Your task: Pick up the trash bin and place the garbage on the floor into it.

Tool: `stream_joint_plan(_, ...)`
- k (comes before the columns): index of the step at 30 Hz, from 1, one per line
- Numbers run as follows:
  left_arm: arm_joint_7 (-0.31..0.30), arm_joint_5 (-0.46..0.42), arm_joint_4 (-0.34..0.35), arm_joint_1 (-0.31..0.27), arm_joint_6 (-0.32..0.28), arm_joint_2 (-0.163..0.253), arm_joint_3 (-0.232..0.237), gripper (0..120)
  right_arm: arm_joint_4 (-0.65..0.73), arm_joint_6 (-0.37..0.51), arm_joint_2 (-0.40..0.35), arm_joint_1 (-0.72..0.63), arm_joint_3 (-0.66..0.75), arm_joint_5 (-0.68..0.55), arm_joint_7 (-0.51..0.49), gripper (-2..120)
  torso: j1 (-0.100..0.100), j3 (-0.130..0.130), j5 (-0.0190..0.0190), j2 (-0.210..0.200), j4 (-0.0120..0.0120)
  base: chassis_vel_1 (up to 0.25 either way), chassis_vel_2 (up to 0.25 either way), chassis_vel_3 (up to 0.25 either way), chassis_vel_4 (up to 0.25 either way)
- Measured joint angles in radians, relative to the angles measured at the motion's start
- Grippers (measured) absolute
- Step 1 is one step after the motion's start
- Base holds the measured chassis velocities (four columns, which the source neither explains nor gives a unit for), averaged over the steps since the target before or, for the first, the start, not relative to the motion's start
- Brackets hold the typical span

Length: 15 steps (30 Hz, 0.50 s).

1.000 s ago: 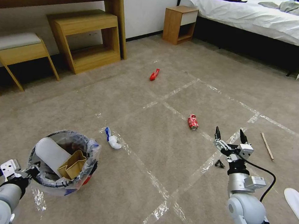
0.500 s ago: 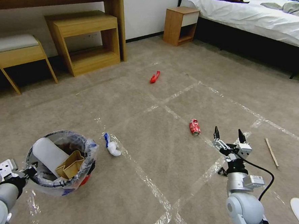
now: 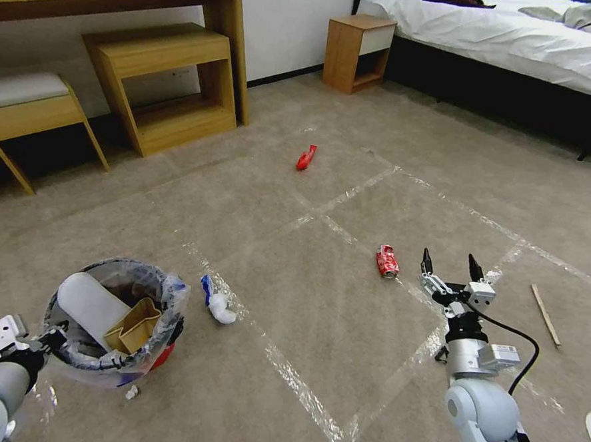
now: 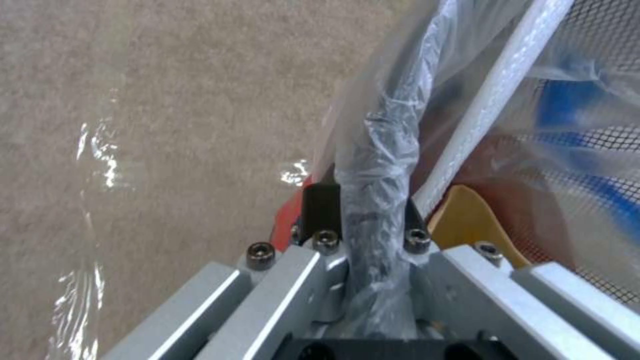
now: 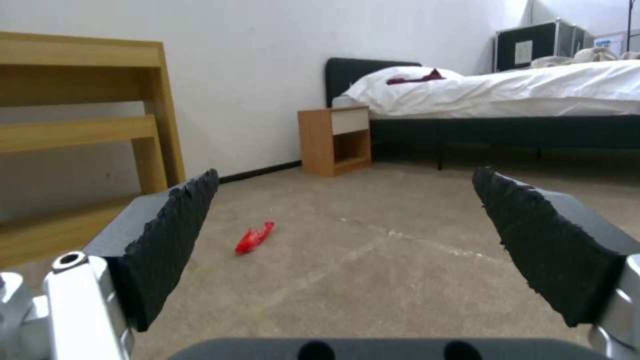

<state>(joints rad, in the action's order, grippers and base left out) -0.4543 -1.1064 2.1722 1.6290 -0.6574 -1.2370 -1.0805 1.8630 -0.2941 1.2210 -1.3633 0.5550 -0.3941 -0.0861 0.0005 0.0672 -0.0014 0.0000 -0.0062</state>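
The trash bin (image 3: 112, 323) hangs upright by its rim — pinched by the left gripper (image 3: 51, 343). Beside the bin lies one white-and-blue wad (image 3: 216, 301). The right gripper (image 3: 450, 264) is outstretched, fingers spread, near one red can (image 3: 387, 260); one red wrapper (image 3: 305, 157) lies beyond — lengthwise away.

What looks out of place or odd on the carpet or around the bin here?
A small white scrap lies on the carpet beside the trash bin, as if dropped. The red can looks crushed. The left hand clamps the bin's bagged rim; the right hand hangs open.
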Motion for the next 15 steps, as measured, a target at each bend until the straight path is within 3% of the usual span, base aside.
stream_joint_plan(15, 0.001, 0.0, 0.006, 0.001, 0.004, -0.01, 0.0, 1, -0.002, -0.004, -0.003, -0.003, -0.006, 0.009, 0.003, 97, 0.0, 0.0, 0.0001, 0.0, -0.0001, -0.083, 0.088, 0.091, -0.094)
